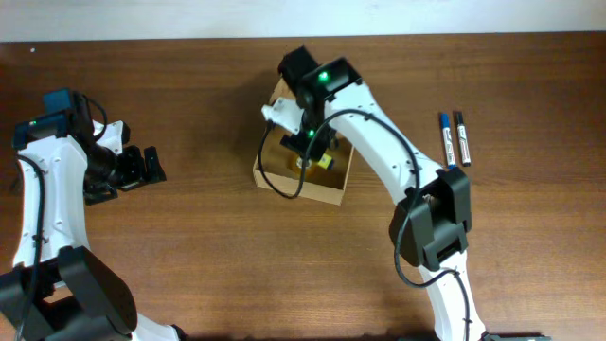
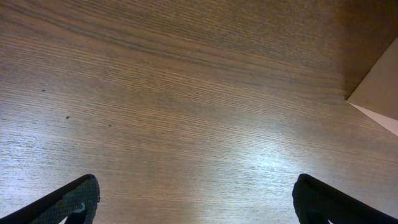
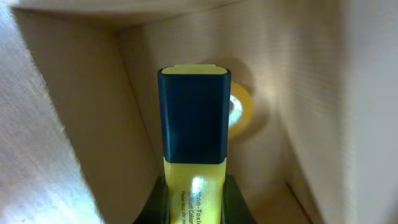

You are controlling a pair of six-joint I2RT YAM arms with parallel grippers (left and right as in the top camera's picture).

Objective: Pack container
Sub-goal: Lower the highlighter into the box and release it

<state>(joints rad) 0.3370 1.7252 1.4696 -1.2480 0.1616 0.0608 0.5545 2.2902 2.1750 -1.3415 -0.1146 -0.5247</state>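
The container (image 1: pixel 327 191) is a tan cardboard box at the table's middle, its lid open. My right gripper (image 1: pixel 312 142) reaches down into it, shut on a yellow highlighter (image 3: pixel 194 149) with a dark blue cap. In the right wrist view the highlighter points into the box's inside (image 3: pixel 143 81), near a corner, with a round yellow thing (image 3: pixel 244 112) behind it. My left gripper (image 1: pixel 142 166) is open and empty over bare table at the left. A corner of the box (image 2: pixel 379 93) shows at the right edge of the left wrist view.
Two marker pens, one blue-capped (image 1: pixel 444 139) and one black-capped (image 1: pixel 462 138), lie side by side on the table at the right of the box. The table is dark brown wood (image 1: pixel 218 256).
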